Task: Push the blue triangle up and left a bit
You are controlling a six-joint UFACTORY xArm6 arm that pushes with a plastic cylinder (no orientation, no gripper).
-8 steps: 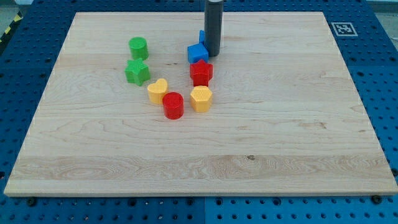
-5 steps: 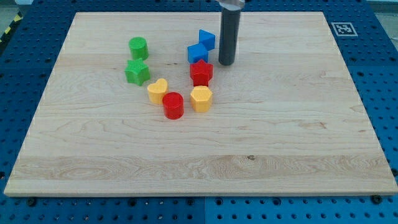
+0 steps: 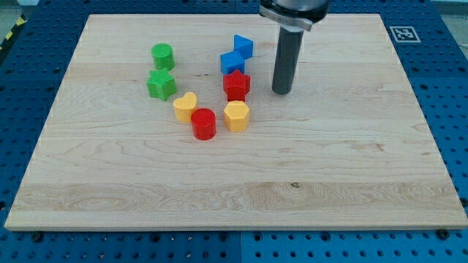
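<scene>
A pale wooden board [image 3: 241, 175] with a fine lengthwise grain fills most of the view, and it lies on a blue bench [image 3: 29, 73] whose surface is pierced by a regular grid of small round holes. A square black-and-white marker [image 3: 403, 33] sits at the board's corner near the view's top right, and a strip of yellow-and-black tape [image 3: 10, 34] shows at the view's top left. The light is even and soft, casting only faint shadows on the wood.
</scene>
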